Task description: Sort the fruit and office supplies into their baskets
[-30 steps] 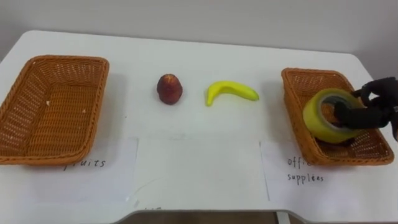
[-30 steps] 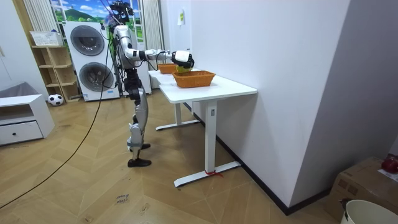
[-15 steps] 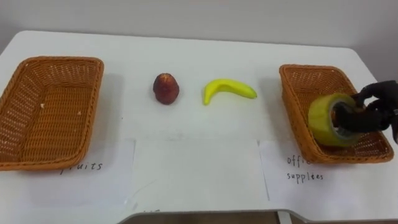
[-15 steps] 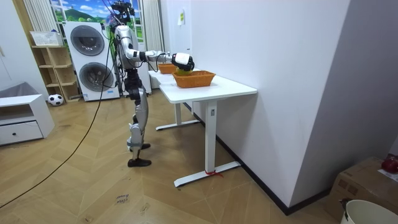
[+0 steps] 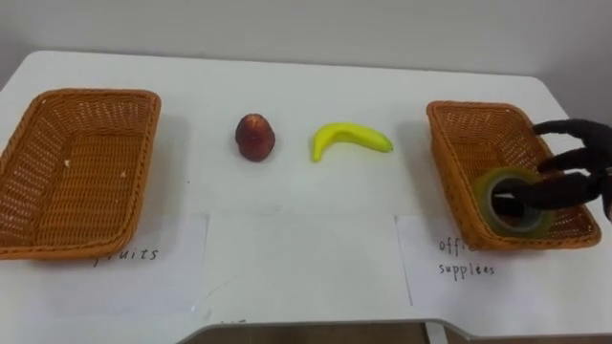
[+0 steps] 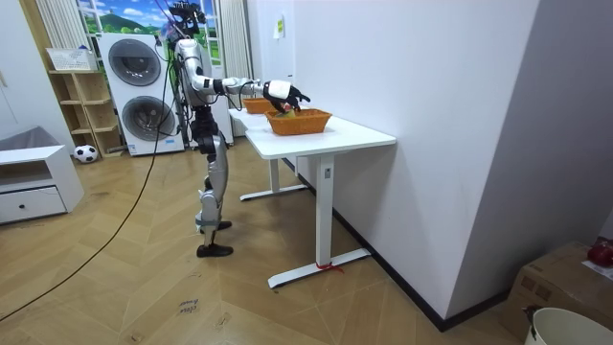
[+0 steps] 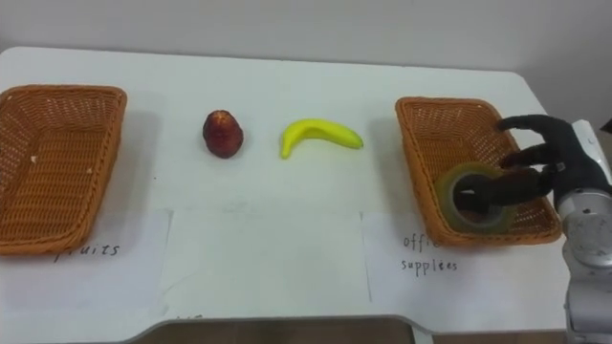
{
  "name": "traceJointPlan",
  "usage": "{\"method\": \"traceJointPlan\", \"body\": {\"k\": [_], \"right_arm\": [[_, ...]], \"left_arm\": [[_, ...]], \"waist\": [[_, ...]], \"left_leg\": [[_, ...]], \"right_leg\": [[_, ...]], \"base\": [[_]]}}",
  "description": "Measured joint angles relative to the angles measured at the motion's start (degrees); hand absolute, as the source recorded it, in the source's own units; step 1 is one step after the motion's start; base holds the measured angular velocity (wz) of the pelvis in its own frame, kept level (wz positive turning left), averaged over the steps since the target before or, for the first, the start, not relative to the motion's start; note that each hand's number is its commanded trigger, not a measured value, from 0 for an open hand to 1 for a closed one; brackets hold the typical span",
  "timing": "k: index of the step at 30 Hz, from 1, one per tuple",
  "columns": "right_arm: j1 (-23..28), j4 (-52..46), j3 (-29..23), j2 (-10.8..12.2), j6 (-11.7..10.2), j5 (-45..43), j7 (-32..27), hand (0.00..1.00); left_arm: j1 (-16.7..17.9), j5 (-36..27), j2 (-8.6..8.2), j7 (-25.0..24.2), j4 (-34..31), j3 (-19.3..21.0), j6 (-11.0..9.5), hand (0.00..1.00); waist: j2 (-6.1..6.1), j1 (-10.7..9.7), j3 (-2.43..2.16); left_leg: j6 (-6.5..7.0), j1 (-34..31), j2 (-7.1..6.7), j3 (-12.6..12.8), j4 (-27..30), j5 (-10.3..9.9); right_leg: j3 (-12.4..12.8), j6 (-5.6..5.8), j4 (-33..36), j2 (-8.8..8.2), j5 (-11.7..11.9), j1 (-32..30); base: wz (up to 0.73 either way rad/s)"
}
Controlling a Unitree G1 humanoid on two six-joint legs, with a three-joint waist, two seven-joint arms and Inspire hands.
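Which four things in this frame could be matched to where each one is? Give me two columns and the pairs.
Column one:
1. tape roll
2. banana
3. red fruit
4. right robot hand

Column two:
A. on the table, closer to the left basket
B. lying inside the right basket
C. open, fingers spread over the right basket
D. on the table, closer to the right basket

Pairs: 1-B, 2-D, 3-A, 4-C

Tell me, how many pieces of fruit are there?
2. A red fruit lies on the table, left of centre; a banana lies just right of it. The left basket and right basket hold none.
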Motion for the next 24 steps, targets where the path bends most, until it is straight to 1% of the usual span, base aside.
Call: {"method": "traceJointPlan", "body": {"k": [12,16,20,24], "right_arm": [[0.00,-0.07,0.38,0.00,-0.02,-0.13,0.17,0.00],[0.00,-1.00,0.56,0.01,-0.02,-0.44,0.29,0.00],[0.00,-2.96,0.74,0.01,-0.02,-1.07,0.28,0.00],[0.00,-3.88,0.73,0.01,-0.02,-1.79,0.28,0.00]], "left_arm": [[-0.28,-1.69,-0.24,-0.02,0.19,-0.03,-0.12,0.00],[-0.34,-2.70,-0.34,-0.12,0.16,-0.09,-0.13,0.00],[-0.37,-2.70,-0.28,-0.35,0.21,-2.25,-0.15,0.00],[-0.35,-2.69,-0.28,-0.68,0.50,-2.58,-0.15,0.00]], "waist": [[-0.06,0.20,0.04],[-0.02,0.20,0.12],[-0.02,0.27,0.30],[-0.23,0.28,0.47]], "left_leg": [[0.00,0.19,0.00,0.03,0.00,0.00],[0.00,0.15,0.01,0.03,-0.04,-0.01],[0.00,0.22,0.01,0.06,-0.03,-0.01],[0.00,0.21,0.01,0.05,-0.04,-0.01]], "right_leg": [[0.08,0.00,-0.04,0.01,0.00,0.33],[0.08,0.00,-0.03,0.02,0.00,0.49],[0.07,0.00,-0.02,0.02,0.00,0.55],[0.07,0.00,-0.02,0.01,0.00,0.51]], "base": [[0.00],[0.00],[0.00],[0.00]]}}
